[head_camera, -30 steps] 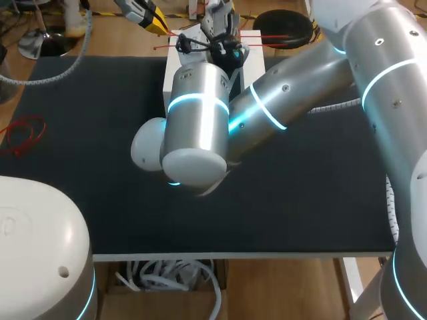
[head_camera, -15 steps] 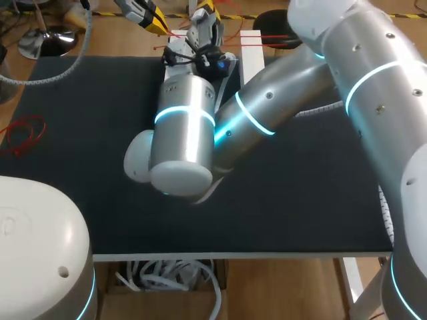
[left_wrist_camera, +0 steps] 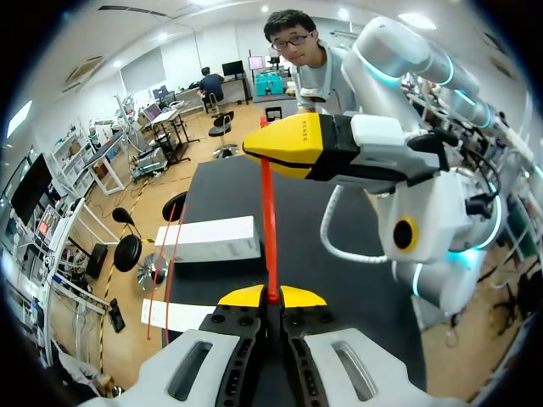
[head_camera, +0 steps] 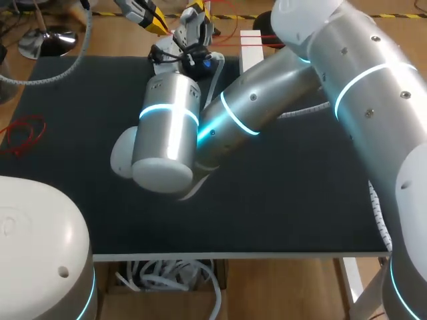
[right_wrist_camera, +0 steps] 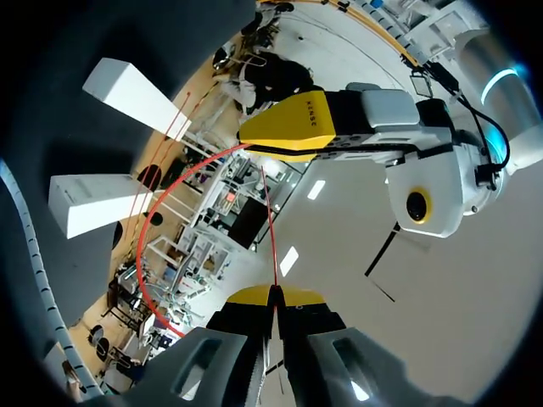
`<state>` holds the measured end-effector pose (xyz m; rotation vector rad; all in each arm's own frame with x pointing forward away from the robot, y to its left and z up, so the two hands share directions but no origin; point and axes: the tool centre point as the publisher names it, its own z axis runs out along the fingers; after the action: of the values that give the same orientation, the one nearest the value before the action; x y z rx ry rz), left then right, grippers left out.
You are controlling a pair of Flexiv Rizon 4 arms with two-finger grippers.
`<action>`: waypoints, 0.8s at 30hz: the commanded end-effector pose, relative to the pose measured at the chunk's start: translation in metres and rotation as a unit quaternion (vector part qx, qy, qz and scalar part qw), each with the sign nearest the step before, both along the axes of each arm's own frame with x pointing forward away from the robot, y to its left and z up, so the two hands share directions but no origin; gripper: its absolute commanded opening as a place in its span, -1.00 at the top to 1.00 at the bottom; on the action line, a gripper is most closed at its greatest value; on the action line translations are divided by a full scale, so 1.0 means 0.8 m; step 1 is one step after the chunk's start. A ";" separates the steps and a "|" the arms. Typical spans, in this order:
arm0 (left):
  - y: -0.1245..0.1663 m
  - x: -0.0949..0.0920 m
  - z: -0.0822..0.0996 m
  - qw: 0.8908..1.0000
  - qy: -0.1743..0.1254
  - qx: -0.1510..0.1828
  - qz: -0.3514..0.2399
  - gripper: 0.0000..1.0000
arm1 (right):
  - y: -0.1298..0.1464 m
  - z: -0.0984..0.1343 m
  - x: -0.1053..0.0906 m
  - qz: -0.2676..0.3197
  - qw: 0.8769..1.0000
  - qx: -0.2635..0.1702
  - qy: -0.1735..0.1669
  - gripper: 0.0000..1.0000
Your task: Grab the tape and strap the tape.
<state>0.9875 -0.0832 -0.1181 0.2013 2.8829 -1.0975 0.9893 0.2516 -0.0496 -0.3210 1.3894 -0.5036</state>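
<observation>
The grab looks done. The left end effector point(left_wrist_camera: 271, 297) and the right end effector point(right_wrist_camera: 273, 297) are each clamped on the red tape point(left_wrist_camera: 269, 222), which hangs slack between them over the far side of the bench point(head_camera: 80, 133). Strapping next probably calls for a coordinated pull. In the head view, the right arm hides most of the tape.

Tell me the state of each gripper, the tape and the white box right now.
left gripper: shut on the red tape.
right gripper: shut on the red tape.
red tape: hanging slack between both grippers.
white box: lying flat on the black table.
</observation>
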 end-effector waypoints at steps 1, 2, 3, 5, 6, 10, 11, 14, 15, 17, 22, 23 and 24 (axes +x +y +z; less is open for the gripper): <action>0.000 0.001 0.001 1.000 0.002 0.002 -0.001 1.00 | 0.009 -0.001 0.002 -0.003 1.000 0.000 0.000 1.00; 0.000 0.001 0.001 1.000 0.002 0.002 -0.001 1.00 | 0.010 -0.001 0.002 -0.002 1.000 0.000 0.000 1.00; 0.000 0.001 0.001 1.000 0.002 0.002 -0.001 1.00 | 0.012 -0.002 0.002 -0.001 1.000 0.000 0.001 1.00; 0.000 0.001 0.001 1.000 0.002 0.002 -0.001 1.00 | 0.014 -0.003 0.001 0.000 1.000 0.000 0.000 1.00; 0.000 0.001 0.001 1.000 0.002 0.002 -0.001 1.00 | 0.015 -0.003 0.001 0.001 1.000 0.000 0.000 1.00; 0.000 0.001 0.001 1.000 0.002 0.002 -0.001 1.00 | 0.017 -0.004 0.001 0.004 1.000 0.001 0.001 1.00; 0.000 0.001 0.001 1.000 0.002 0.002 -0.001 1.00 | 0.017 -0.004 0.001 0.004 1.000 0.001 0.001 1.00; 0.000 0.001 0.001 1.000 0.002 0.002 -0.001 1.00 | 0.017 -0.002 0.000 0.004 1.000 0.002 0.000 1.00; 0.000 0.001 0.001 1.000 0.002 0.002 -0.001 1.00 | 0.016 -0.002 0.000 0.003 1.000 0.002 0.000 1.00; 0.000 0.001 0.001 1.000 0.002 0.002 -0.001 1.00 | 0.016 -0.001 0.001 0.002 1.000 0.002 0.000 1.00; 0.000 0.001 0.001 1.000 0.002 0.002 -0.001 1.00 | 0.016 -0.002 0.002 0.001 1.000 0.000 -0.001 1.00; 0.000 0.001 0.001 1.000 0.002 0.002 -0.001 1.00 | 0.016 -0.002 0.002 0.001 1.000 0.000 -0.001 1.00; 0.000 0.001 0.001 1.000 0.002 0.002 -0.001 1.00 | 0.017 -0.003 0.002 0.001 1.000 -0.001 -0.001 1.00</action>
<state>0.9875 -0.0831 -0.1182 0.2012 2.8829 -1.0976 0.9908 0.2640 -0.0531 -0.3194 1.3843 -0.4998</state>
